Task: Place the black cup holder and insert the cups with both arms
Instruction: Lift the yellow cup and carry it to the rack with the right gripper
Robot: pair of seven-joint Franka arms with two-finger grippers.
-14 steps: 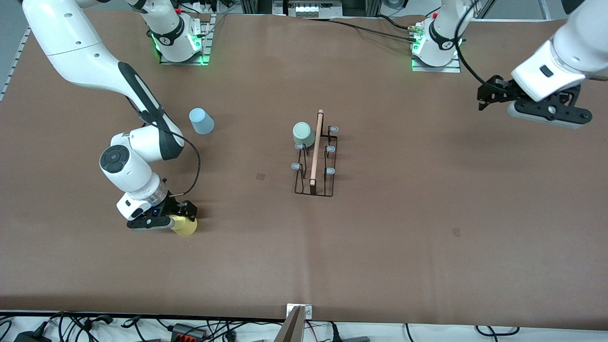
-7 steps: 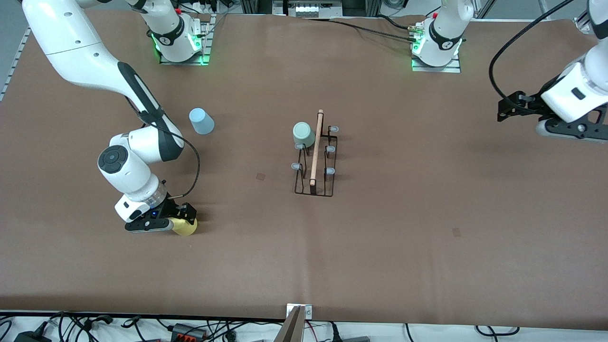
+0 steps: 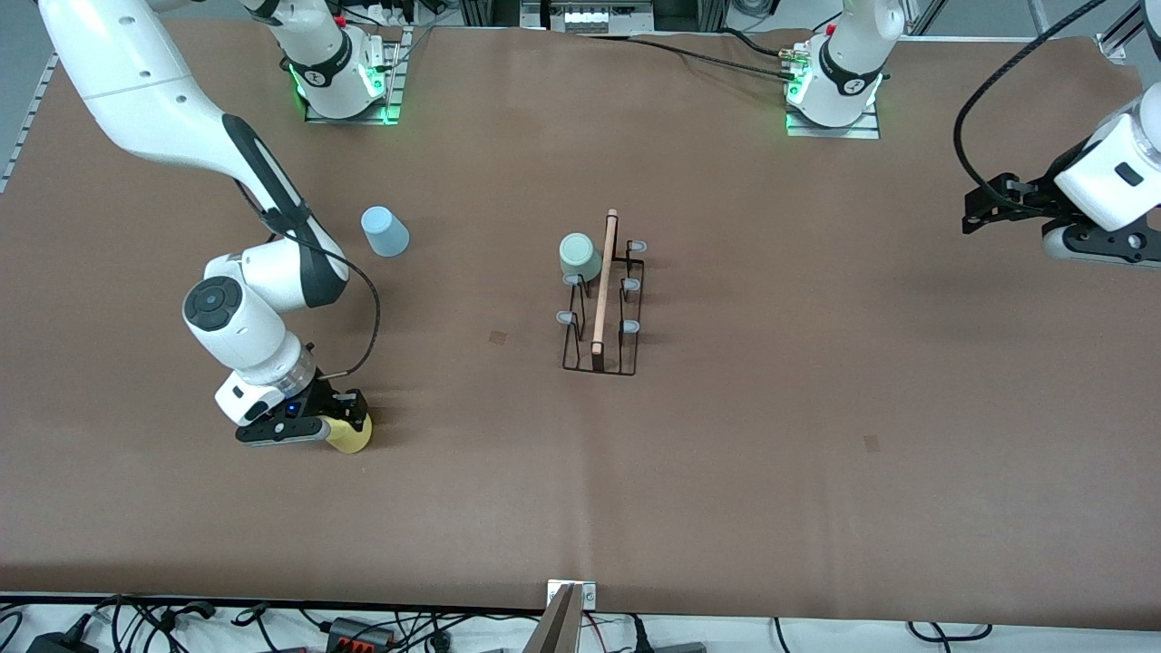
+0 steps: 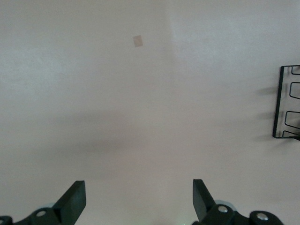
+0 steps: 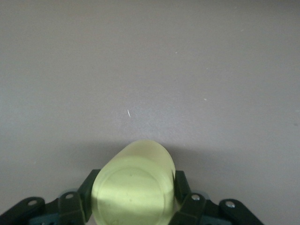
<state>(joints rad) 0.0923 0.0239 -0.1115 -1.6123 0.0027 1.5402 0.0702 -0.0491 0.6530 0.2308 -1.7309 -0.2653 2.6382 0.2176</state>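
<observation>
The black cup holder (image 3: 600, 313) stands mid-table, wooden rod on top, with the grey-green cup (image 3: 579, 257) on one of its prongs at the end farther from the front camera. Its edge shows in the left wrist view (image 4: 287, 103). The light blue cup (image 3: 385, 231) stands upside down toward the right arm's end. My right gripper (image 3: 349, 426) is shut on the yellow cup (image 3: 352, 436), low at the table; in the right wrist view the cup (image 5: 133, 190) fills the space between the fingers. My left gripper (image 3: 984, 204) is open and empty, up over the left arm's end of the table.
The brown table cover (image 3: 771, 408) is bare around the rack. Small tape marks lie on it (image 3: 497, 336) (image 3: 872, 443). Cables and a metal bracket (image 3: 570, 617) line the table's front edge.
My left arm has swung away from the rack toward its end of the table. My right gripper with the yellow cup has shifted slightly toward the right arm's end.
</observation>
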